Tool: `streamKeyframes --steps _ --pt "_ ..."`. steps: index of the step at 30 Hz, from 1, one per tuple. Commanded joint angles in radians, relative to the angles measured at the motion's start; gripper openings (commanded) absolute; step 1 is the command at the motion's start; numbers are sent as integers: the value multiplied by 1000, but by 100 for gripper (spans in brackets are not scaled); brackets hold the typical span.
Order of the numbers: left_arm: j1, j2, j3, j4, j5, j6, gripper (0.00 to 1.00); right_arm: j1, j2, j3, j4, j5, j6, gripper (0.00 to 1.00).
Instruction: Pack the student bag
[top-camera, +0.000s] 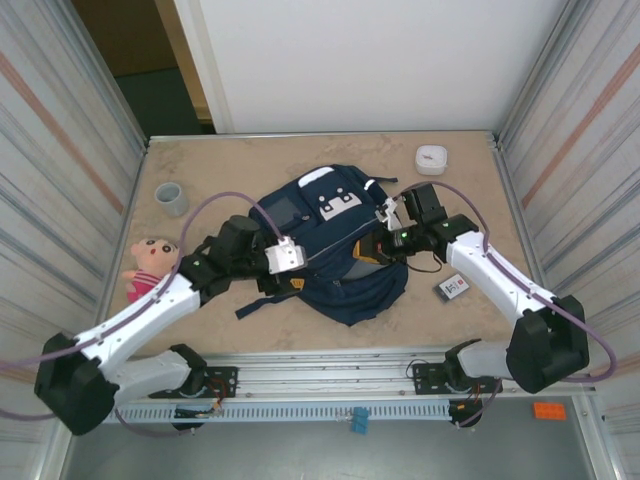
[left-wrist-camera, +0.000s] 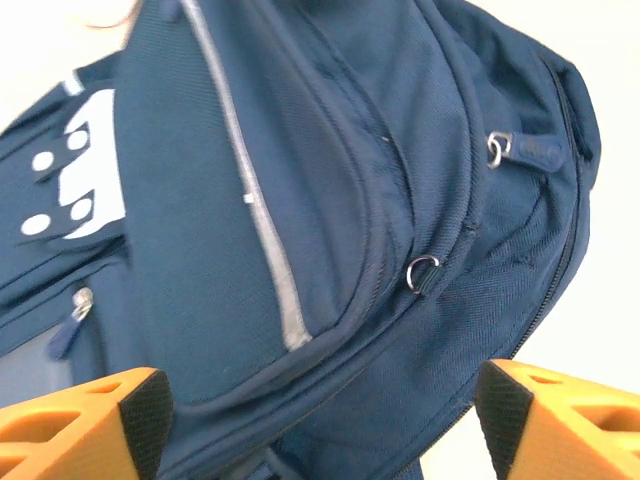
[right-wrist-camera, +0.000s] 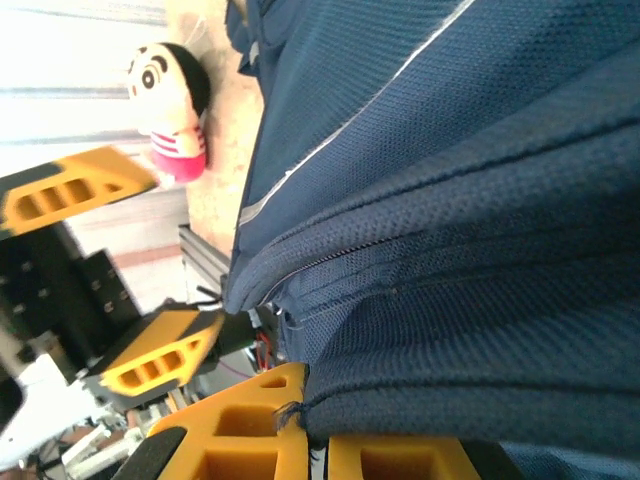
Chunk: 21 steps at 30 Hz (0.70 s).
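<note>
The right gripper (right-wrist-camera: 318, 432) is seen with its orange fingers (right-wrist-camera: 240, 425) drawn almost together on a fold of the student bag (right-wrist-camera: 480, 250), the navy cloth being pinched at a seam just beside the zip line. The left gripper (left-wrist-camera: 320, 440) is held spread, with nothing clamped between its fingers (left-wrist-camera: 85, 420); the bag's lower flank and a metal zip ring (left-wrist-camera: 423, 272) lie just ahead of them. Beyond both sets of fingers the bag is laid flat in the middle of the table (top-camera: 230, 170), front pocket up. Farther out from the left fingers a plush doll (top-camera: 150, 262) and a grey cup (top-camera: 172, 198) are found outside the bag; out past the right fingers are a white tub (top-camera: 431, 157) and a small card (top-camera: 453, 287). The pinch could be lost under a hard pull, since only an edge appears to be gripped. The bag could also be dragged across the table rather than opened, because nothing is pinned by the spread left fingers.
</note>
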Motion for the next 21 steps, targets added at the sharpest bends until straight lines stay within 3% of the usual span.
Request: streamKeyframes --steps 1,3,5,9,12,13,15,18,21 --pt "-7 106 62 28 101 137 82 -10 18 47 -54 -106 -99 2" --pt "-16 166 84 23 126 160 82 -15 22 56 -56 -105 -103 2" --pt "-23 209 87 48 118 155 73 -23 22 64 -59 -102 -107 3" --pt "-25 238 79 112 79 91 31 -34 11 79 -85 -65 -109 11" --pt "-27 217 79 120 110 -1 2 -16 -48 118 -188 121 -127 37" --pt "-28 207 78 120 117 -45 0 4 -81 134 -236 222 -138 44" --pt "-27 194 79 107 137 -127 0 59 -150 160 -319 412 -138 48" --pt "-25 188 79 83 160 -192 0 180 -246 169 -407 660 -60 50" --pt "-22 180 67 81 163 -233 0 338 -291 156 -440 799 51 49"
